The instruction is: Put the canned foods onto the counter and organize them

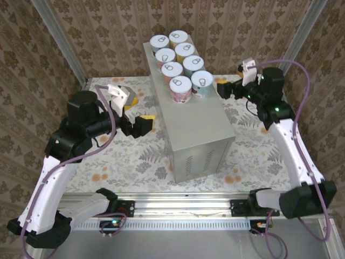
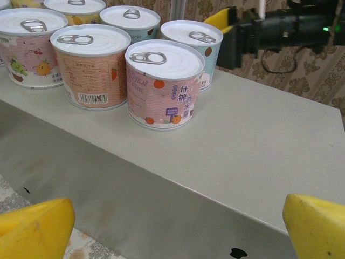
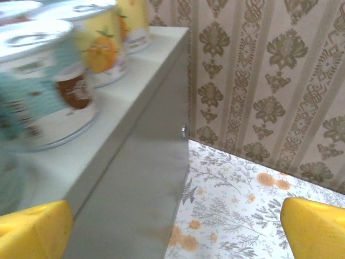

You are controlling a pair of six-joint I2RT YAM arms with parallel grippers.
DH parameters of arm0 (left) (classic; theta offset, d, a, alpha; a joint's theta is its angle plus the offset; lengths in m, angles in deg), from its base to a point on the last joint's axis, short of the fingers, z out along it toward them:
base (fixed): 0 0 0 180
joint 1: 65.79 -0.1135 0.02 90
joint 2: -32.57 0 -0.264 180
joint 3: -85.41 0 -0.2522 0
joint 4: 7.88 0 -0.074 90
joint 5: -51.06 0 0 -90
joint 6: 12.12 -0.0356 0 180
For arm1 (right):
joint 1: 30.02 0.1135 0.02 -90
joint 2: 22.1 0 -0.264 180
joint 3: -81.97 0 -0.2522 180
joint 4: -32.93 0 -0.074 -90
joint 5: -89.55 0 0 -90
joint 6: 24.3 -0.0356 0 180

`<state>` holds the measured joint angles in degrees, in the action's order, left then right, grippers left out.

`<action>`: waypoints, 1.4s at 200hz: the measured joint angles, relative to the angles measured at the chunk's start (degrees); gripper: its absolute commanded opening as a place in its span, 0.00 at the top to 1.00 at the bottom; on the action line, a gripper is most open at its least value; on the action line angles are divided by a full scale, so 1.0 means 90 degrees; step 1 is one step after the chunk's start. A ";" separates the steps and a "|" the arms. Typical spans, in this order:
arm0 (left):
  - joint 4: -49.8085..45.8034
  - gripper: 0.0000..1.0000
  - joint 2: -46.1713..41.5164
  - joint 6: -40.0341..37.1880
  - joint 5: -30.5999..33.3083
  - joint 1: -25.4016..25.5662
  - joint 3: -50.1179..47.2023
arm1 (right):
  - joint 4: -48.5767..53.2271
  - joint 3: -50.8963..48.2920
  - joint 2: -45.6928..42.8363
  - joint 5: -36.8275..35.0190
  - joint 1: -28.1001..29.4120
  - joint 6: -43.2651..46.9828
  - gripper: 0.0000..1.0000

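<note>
Several cans (image 1: 180, 87) with pull-tab lids stand in two rows on the far half of the grey counter (image 1: 199, 124). In the left wrist view the nearest is a pink can (image 2: 164, 86), with an orange can (image 2: 91, 67) and a blue can (image 2: 193, 43) beside it. My left gripper (image 1: 139, 111) hangs open and empty left of the counter (image 2: 259, 140), its yellow fingertips (image 2: 35, 226) wide apart. My right gripper (image 1: 222, 86) is open and empty at the counter's right side, next to the blue can (image 3: 43, 97) and a yellow can (image 3: 102, 48). Its midpoint (image 3: 175, 237) faces the counter wall (image 3: 135, 183).
The counter stands on a floral cloth (image 1: 135, 156) between patterned walls (image 1: 108, 32). An aluminium rail (image 1: 183, 208) runs along the near edge by the arm bases. Vent slits (image 1: 202, 159) mark the counter's near end. My right gripper (image 2: 237, 35) shows behind the cans in the left wrist view.
</note>
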<state>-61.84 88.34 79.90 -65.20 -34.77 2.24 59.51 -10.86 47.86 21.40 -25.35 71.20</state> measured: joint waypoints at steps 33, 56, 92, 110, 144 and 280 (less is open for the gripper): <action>0.0044 0.00 0.0027 0.0044 -0.0114 0.0000 -0.0027 | 0.0279 -0.0556 -0.1025 0.0481 0.0000 0.0243 0.02; 0.0134 0.00 0.0041 0.0090 -0.0163 0.0000 -0.0053 | 0.0457 -0.0634 -0.1372 0.0755 0.0000 0.0338 0.02; 0.0187 0.00 0.0046 0.0143 -0.0236 0.0000 -0.0104 | 0.0559 -0.0634 -0.1285 0.0869 0.0158 0.0374 0.01; 0.0194 0.00 0.0041 0.0158 -0.0233 0.0000 -0.0109 | 0.0610 -0.0629 -0.1112 0.0867 0.0318 0.0352 0.00; 0.0194 0.00 0.0010 0.0160 -0.0231 0.0000 -0.0109 | 0.0578 -0.0398 -0.0770 0.0811 0.0614 0.0374 0.00; 0.0187 0.00 -0.0121 0.0158 -0.0204 -0.0044 -0.0146 | 0.0262 -0.0032 -0.0109 0.0396 0.0804 0.0226 0.00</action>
<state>-60.16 87.25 81.32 -67.04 -35.16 0.93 61.87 -11.14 46.87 24.96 -18.12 73.23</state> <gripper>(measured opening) 0.999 0.998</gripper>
